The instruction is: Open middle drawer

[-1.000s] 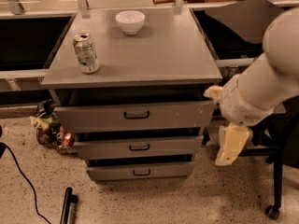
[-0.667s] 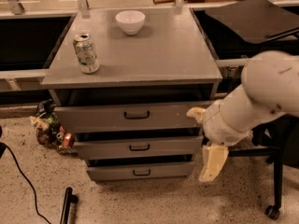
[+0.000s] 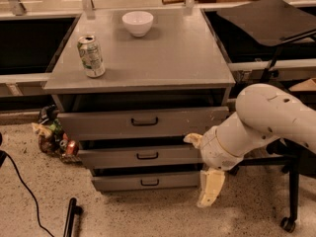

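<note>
A grey cabinet holds three stacked drawers. The middle drawer (image 3: 138,157) has a low plain grey front with a small black bar handle (image 3: 147,156) at its centre. It sits between the taller top drawer (image 3: 143,122) and the smaller bottom drawer (image 3: 148,181). My gripper (image 3: 203,169) is on the white arm coming in from the right. It is at the right end of the middle drawer front, with one cream finger (image 3: 211,187) hanging down past the bottom drawer and another (image 3: 193,139) near the drawer's upper right corner. It is well right of the handle and holds nothing.
A drink can (image 3: 91,56) and a white bowl (image 3: 138,23) stand on the cabinet top (image 3: 163,58). Bags of clutter (image 3: 52,135) lie on the floor to the left. A black cable and bar (image 3: 70,216) lie at the front left. A black chair (image 3: 286,142) stands at the right.
My arm has swung left and lower, bringing the gripper from beside the cabinet's right side to the right end of the middle drawer. The drawers have not moved.
</note>
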`<state>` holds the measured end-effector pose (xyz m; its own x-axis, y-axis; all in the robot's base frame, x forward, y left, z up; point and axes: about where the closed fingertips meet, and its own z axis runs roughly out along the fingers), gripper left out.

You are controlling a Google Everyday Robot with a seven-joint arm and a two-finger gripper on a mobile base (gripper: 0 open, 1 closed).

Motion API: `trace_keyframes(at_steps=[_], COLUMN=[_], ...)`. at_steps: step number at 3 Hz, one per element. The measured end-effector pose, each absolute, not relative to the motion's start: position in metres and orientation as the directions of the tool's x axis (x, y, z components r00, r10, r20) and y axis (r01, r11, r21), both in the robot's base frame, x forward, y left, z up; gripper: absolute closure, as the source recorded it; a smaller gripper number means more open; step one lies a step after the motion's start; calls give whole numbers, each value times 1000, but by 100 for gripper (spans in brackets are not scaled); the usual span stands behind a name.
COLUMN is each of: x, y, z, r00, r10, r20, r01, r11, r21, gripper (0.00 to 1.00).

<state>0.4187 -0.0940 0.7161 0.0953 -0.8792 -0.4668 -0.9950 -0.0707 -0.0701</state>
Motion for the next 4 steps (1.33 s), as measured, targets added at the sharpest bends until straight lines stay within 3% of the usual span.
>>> trace_keyframes(at_steps=[4], x=[504], y=[-100], z=[498], r00=[235], r10=[-840], r20=[-488], r01=[-972], r11=[-199], r21=[-126], gripper=[0])
